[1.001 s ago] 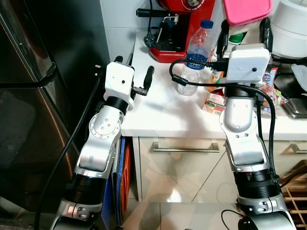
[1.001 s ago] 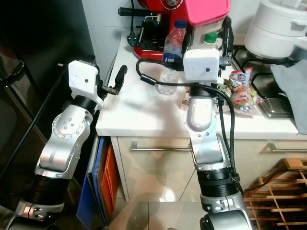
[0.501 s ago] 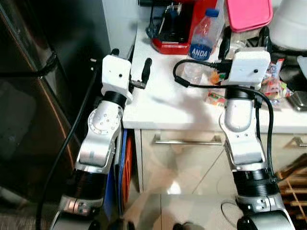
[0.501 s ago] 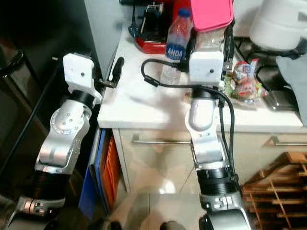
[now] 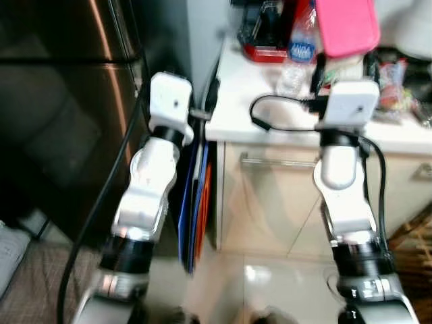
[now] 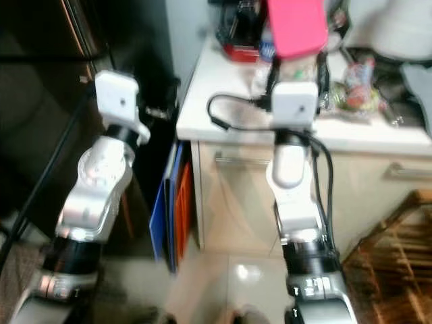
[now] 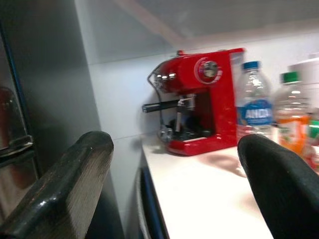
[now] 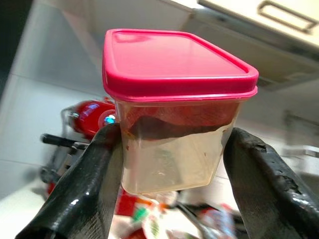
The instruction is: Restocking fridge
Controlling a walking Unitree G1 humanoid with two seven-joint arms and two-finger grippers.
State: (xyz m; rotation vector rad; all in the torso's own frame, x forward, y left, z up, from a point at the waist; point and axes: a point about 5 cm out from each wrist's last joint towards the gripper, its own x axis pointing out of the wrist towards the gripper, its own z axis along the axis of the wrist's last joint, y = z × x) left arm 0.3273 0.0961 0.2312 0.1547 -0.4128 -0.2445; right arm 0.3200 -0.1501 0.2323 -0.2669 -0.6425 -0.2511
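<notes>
My right gripper [image 8: 173, 142] is shut on a clear tub with a pink lid [image 8: 174, 99], with dark food and pale liquid inside. In the eye views the tub [image 5: 345, 27] is held upright above the white counter [image 5: 270, 118]. My left gripper [image 7: 174, 164] is open and holds nothing. It hovers by the counter's left edge [image 5: 204, 108], beside the dark steel fridge [image 5: 61, 101], whose door looks closed. Both eye views are blurred.
A red coffee machine [image 7: 199, 109], a water bottle [image 7: 252, 109] and a green-capped bottle [image 7: 289, 117] stand at the counter's back. Snack packets [image 6: 358, 77] lie to the right. Blue and orange boards [image 5: 196, 196] stand between fridge and cabinet. A wooden rack [image 6: 398, 250] stands low right.
The whole picture has shifted: the camera has drawn back from the counter and turned left, bringing more fridge and floor into view. The right gripper still holds the tub; the left stays open.
</notes>
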